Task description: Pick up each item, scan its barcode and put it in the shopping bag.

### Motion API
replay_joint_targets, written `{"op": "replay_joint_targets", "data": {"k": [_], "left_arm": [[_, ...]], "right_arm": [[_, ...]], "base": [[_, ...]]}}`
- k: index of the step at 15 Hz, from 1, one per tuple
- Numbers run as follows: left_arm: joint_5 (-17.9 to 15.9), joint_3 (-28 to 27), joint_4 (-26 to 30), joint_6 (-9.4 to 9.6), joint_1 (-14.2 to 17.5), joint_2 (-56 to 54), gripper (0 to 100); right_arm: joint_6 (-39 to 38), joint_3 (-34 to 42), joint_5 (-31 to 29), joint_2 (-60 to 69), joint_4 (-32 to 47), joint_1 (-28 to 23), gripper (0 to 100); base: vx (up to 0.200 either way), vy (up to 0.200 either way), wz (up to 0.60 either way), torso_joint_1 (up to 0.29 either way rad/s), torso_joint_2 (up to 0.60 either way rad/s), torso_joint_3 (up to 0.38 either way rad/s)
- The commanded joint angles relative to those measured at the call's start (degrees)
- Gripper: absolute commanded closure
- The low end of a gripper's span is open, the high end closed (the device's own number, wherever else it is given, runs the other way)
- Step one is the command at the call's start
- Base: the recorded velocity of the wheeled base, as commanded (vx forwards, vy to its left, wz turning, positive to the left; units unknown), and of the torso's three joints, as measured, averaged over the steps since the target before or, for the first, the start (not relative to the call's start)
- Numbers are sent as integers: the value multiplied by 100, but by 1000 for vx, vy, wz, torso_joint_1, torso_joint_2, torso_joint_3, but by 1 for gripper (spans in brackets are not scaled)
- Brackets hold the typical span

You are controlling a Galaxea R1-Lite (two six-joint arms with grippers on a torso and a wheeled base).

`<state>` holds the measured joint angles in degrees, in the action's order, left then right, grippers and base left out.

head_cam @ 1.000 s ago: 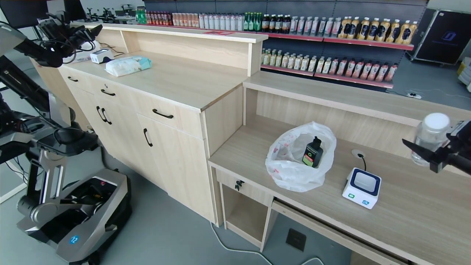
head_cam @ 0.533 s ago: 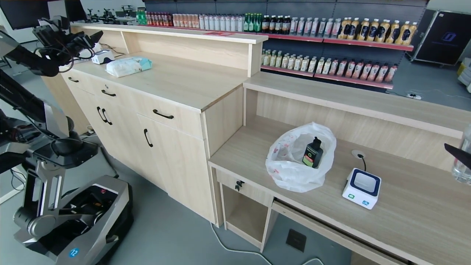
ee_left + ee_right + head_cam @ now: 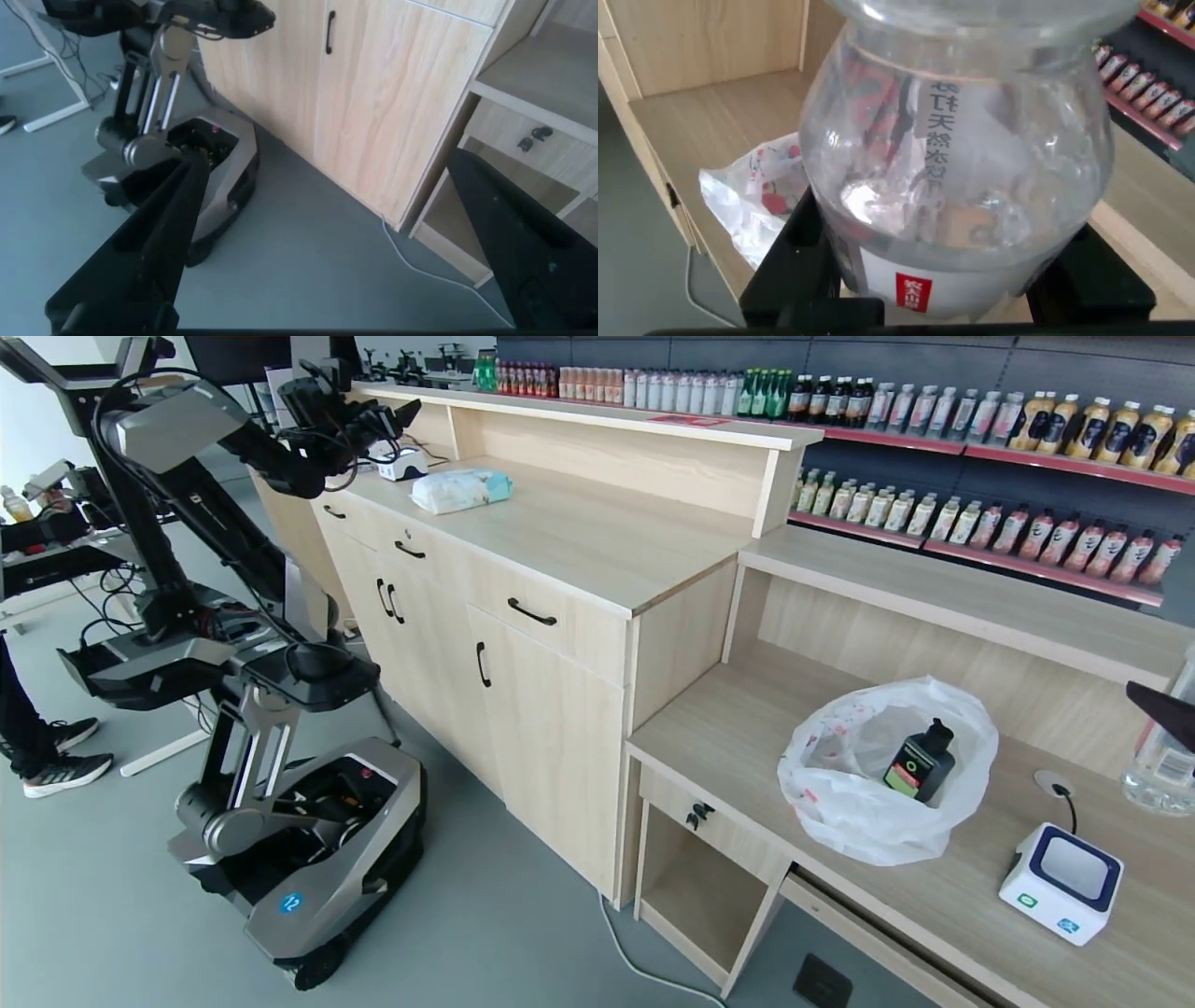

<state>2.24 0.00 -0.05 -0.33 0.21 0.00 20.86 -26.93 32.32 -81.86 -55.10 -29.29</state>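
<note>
My right gripper [image 3: 952,285] is shut on a clear plastic bottle [image 3: 962,159] with a white and red label. In the head view that bottle [image 3: 1162,761] shows at the right edge, above the lower desk [image 3: 747,728], with one dark finger [image 3: 1162,709] in front of it. The white shopping bag [image 3: 868,793] lies open on the desk and holds a black bottle [image 3: 920,765] with a green and red label. To the bag's right sits the white barcode scanner [image 3: 1061,882]. A pack of wipes [image 3: 462,490] lies on the higher counter. My left gripper [image 3: 327,163] hangs open over the floor, holding nothing.
Another wheeled robot [image 3: 299,821] stands left of the cabinets, one arm [image 3: 308,439] raised at the far end of the high counter [image 3: 579,532] beside a small white device [image 3: 401,464]. Shelves of drinks [image 3: 934,457] run behind. The shopping bag [image 3: 752,201] lies to the left of the held bottle.
The head camera has swung left, so everything sits further right in view. Before that, my right gripper carried the clear bottle rightward, to the view's edge.
</note>
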Motion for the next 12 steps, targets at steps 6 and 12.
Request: {"op": "replay_joint_targets", "data": {"k": [6,12], "left_arm": [[4,0,5,-2,-3,0,0],[4,0,5,-2,-3,0,0]], "right_arm": [[-363,-23,20,-1754,-502,345,100],[-864,-524,55,-3556,-2426,882,100]], "base": [[0,0,0,0,0,0],[0,0,0,0,0,0]]}}
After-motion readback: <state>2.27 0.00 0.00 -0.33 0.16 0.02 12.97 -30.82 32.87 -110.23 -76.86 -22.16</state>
